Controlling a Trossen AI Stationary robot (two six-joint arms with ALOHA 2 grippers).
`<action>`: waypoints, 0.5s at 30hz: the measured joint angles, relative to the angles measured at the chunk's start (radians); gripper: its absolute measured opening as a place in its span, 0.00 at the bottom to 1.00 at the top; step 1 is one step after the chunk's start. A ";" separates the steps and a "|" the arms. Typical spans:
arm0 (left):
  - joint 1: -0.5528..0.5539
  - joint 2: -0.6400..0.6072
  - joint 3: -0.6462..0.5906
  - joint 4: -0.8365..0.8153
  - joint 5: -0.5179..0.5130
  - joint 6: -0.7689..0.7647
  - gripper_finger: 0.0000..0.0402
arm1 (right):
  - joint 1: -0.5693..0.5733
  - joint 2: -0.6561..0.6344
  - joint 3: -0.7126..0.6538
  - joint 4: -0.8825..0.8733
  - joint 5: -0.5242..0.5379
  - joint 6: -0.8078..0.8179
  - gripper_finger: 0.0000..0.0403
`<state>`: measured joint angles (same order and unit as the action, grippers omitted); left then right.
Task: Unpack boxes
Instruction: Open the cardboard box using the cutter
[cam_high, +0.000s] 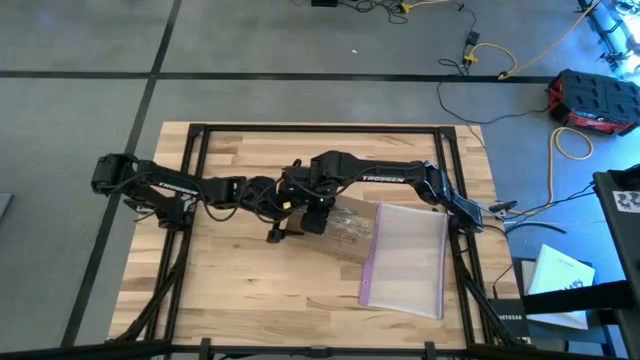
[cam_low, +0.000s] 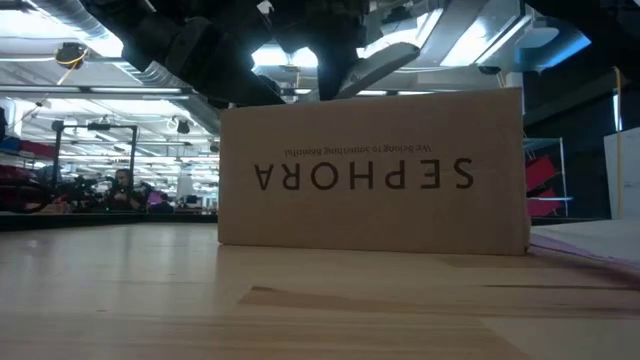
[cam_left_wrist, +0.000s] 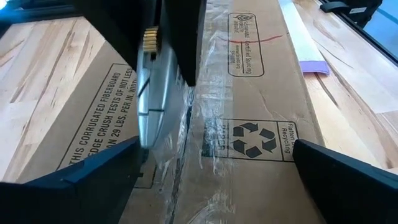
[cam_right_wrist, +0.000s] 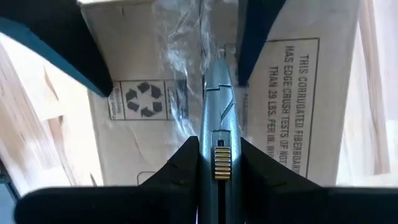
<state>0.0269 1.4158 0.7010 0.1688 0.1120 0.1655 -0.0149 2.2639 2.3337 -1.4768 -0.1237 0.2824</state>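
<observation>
Right fingers (cam_right_wrist: 217, 155) clamp the knife (cam_right_wrist: 217, 106) on the box (cam_left_wrist: 249, 93) seam — left fingers (cam_left_wrist: 205, 168) spread wide.

Looking straight down, the pale wooden worktop (cam_high: 260, 290) sits on a grey floor (cam_high: 80, 40) crossed by dark seam lines. Up at the far side, a yellow cable (cam_high: 540, 50) snakes across the floor, with black leads nearby. Over to the right, a red and black case (cam_high: 592, 100) rests on the floor. From table height, the room opens into a big hall: rows of bright ceiling lights (cam_low: 110, 70), exposed ducting (cam_low: 60, 20) overhead, and cluttered shelving (cam_low: 100, 185) in the distance.
</observation>
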 joint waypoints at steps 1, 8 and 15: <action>0.000 0.000 0.000 0.000 0.000 0.000 1.00 | 0.001 0.000 0.000 0.006 0.001 -0.001 0.14; 0.000 0.000 0.000 0.000 0.000 -0.001 1.00 | 0.008 0.000 0.000 0.015 -0.010 0.001 0.14; 0.000 0.000 0.000 0.000 0.000 -0.005 1.00 | 0.008 -0.001 -0.005 0.019 -0.017 0.001 0.14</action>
<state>0.0273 1.4158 0.7010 0.1688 0.1120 0.1604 -0.0066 2.2631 2.3282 -1.4574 -0.1402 0.2836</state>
